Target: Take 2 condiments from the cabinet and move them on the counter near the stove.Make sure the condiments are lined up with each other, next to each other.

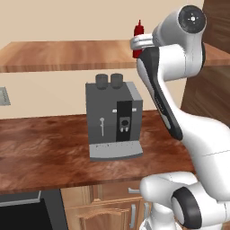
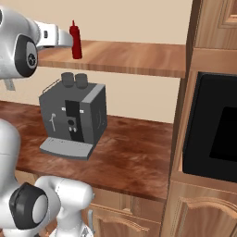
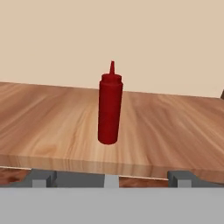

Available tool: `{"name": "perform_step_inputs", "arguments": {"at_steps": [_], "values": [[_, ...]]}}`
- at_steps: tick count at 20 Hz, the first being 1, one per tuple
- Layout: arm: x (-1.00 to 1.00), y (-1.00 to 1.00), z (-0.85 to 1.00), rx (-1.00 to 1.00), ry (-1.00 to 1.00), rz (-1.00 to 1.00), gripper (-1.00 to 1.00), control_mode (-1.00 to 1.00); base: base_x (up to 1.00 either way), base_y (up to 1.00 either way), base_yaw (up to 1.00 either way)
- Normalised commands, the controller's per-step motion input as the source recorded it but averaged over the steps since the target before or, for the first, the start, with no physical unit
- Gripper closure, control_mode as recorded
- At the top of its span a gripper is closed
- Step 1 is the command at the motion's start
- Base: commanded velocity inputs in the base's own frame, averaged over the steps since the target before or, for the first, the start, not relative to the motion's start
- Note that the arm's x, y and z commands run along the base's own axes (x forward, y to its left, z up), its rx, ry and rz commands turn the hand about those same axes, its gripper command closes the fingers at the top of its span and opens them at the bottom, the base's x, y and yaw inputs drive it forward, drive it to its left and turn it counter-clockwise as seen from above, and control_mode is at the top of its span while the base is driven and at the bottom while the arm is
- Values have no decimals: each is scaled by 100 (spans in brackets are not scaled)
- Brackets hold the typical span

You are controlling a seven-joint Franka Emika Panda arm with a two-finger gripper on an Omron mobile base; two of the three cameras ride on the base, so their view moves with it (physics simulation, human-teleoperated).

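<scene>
Shelf [image 3: 52, 127] bears red bottle [image 3: 109, 109]; coffee machine [image 1: 113, 119] below.

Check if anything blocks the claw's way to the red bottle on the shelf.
Nothing visible does. The red bottle stands upright on the shelf, straight ahead of the claw, with bare wood between them.

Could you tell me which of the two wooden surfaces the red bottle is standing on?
The red bottle stands upright on the high wall shelf, the paler plank, not the darker counter below, which holds the coffee machine.
</scene>
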Motion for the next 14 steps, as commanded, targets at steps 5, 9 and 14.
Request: {"name": "perform_step_inputs", "arguments": {"at_steps": [5,9,14], "values": [[5,0,0,0,-4,3,-100,-100,0,0,0],[4,0,0,0,0,0,-100,-100,0,0,0],[0,-1,0,0,0,0,-100,-100,0,0,0]]}}
